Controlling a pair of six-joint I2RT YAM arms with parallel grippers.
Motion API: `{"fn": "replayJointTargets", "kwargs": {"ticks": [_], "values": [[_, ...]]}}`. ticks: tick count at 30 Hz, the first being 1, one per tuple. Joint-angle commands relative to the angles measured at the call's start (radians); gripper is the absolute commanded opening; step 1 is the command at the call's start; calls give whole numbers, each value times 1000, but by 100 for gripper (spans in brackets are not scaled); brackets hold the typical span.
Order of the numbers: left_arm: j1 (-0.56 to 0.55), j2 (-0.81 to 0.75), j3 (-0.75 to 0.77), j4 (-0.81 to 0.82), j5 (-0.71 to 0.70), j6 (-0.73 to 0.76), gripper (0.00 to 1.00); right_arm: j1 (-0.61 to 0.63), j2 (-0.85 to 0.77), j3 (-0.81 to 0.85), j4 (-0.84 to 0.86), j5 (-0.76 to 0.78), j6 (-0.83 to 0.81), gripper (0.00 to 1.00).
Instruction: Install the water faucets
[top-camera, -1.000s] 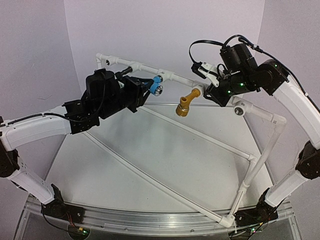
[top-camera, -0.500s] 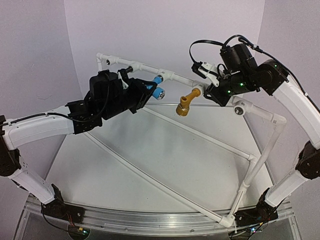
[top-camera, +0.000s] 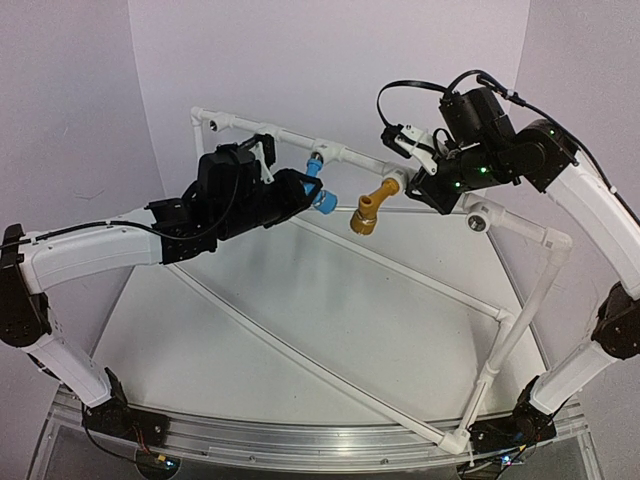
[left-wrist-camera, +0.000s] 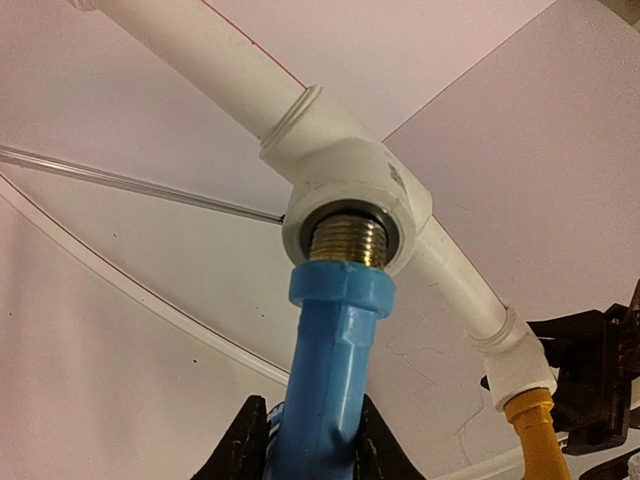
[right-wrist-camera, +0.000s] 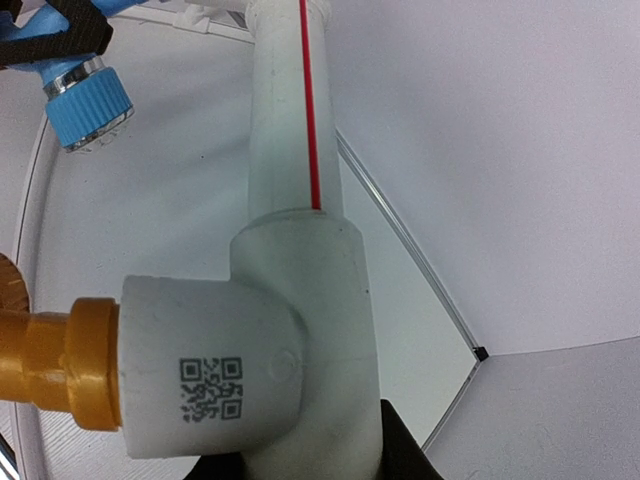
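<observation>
The blue faucet (left-wrist-camera: 335, 340) points its brass thread (left-wrist-camera: 347, 240) into a white tee socket (left-wrist-camera: 352, 185) of the pipe frame. My left gripper (left-wrist-camera: 310, 455) is shut on its lower body, a black finger (left-wrist-camera: 243, 452) on each side. From above, the blue faucet (top-camera: 320, 192) hangs below the top rail at my left gripper (top-camera: 300, 192). The mustard-yellow faucet (top-camera: 368, 210) sticks out of another tee (right-wrist-camera: 240, 370). My right gripper (right-wrist-camera: 300, 468) is shut on that tee, which bears a QR code. In the right wrist view the yellow faucet (right-wrist-camera: 60, 370) is at the left edge and the blue knob (right-wrist-camera: 88, 95) at top left.
The white pipe frame (top-camera: 440, 290) spans the table, with a diagonal rail, an upright at front right (top-camera: 500, 370) and an open elbow socket (top-camera: 480, 220) near my right arm. The purple walls stand close behind the top rail.
My left arm has shifted right and turned with the blue faucet, so its knob now sits lower and farther right. My right arm and the yellow faucet have not moved.
</observation>
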Motion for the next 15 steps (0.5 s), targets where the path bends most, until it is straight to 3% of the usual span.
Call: {"fn": "replayJointTargets", "kwargs": {"ticks": [1,9,15], "values": [[38,-36,23,9,-123,70,0,9,7,-38,-70,-66,13,0],[37,-138,-4,21,-38,52,0,10,11,-42,-59,-35,1,0],[56,-118,106,-120,35,-75,0,10,18,-33,-53,-45,0,0]]}}
